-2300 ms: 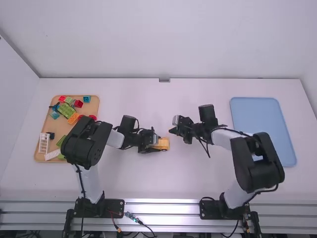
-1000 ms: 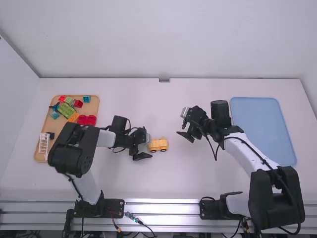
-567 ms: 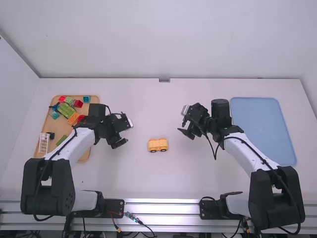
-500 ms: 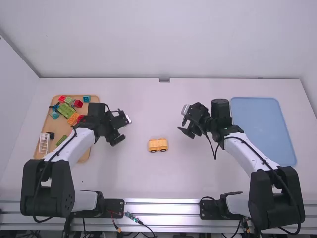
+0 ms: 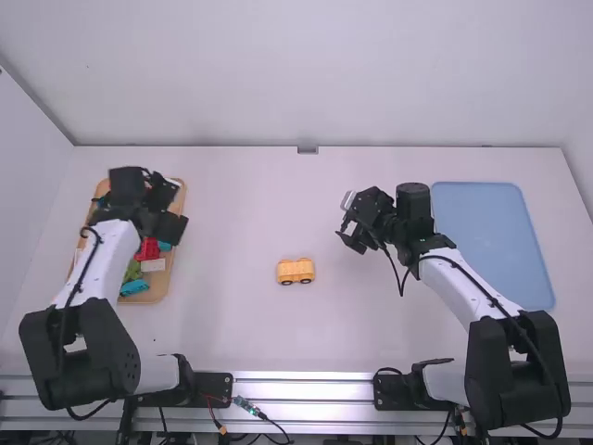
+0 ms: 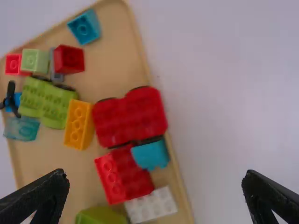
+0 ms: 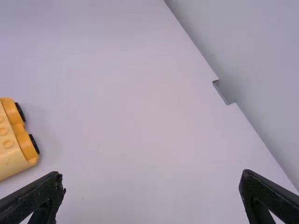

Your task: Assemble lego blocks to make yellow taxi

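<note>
You've got the left gripper (image 6: 155, 180) over the wooden tray (image 5: 156, 290), fingers wide apart, nothing between them. My guess is you want the yellow-orange brick (image 6: 79, 124) next, since the yellow car (image 5: 296, 271) is upright on its wheels on the table between the arms, with bare studs on top in the right wrist view. Looks like a decent part of the taxi, but I'd say it needs something more on top.

That brick sits between the green wheeled piece (image 6: 46, 102) and the red wheeled piece (image 6: 131, 116), both really snug to it, so this is the fiddly bit. It's also off toward one finger, so I'd shift over until it's centred, twist the wrist a touch to square up with its long sides, then narrow the fingers some before going down. Come in too wide and you'll probably land on a neighbour or drag it along. Go straight down, squeeze gently, lift straight up, and keep the studs facing up so it's ready to press on.

Your right gripper (image 7: 152, 180) is empty too, fingers spread, hanging well apart from the car. Handy for steadying it later, as those wheels might roll when you push.
</note>
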Action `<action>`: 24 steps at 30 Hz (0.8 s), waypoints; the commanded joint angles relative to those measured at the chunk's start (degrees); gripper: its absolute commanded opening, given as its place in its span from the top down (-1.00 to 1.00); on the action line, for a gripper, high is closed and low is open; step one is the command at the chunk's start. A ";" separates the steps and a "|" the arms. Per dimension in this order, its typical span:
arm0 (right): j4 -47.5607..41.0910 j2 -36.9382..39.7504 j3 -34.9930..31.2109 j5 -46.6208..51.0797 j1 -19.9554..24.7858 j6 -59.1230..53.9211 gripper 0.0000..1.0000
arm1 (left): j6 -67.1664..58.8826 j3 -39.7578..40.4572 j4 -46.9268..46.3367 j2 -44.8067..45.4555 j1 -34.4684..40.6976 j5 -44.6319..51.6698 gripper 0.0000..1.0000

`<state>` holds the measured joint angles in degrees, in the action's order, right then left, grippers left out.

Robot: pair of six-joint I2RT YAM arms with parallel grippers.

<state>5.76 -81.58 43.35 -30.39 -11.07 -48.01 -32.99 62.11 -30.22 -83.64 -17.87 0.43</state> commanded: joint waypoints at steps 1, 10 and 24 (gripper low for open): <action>-0.11 0.77 -0.24 0.76 0.22 1.11 -0.99 | -1.71 10.19 -6.84 -4.74 -6.08 9.90 -0.98; 0.92 0.77 -0.24 1.97 0.22 1.75 -0.99 | -0.95 34.03 -26.10 -23.91 -10.99 6.69 -0.98; 3.41 0.77 -0.24 2.16 0.20 1.73 -0.99 | -14.61 29.81 -12.85 -28.04 -12.44 7.74 -0.98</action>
<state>9.08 -81.58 43.35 -28.14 -11.07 -46.68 -42.28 92.53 -42.96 -111.66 -29.41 4.01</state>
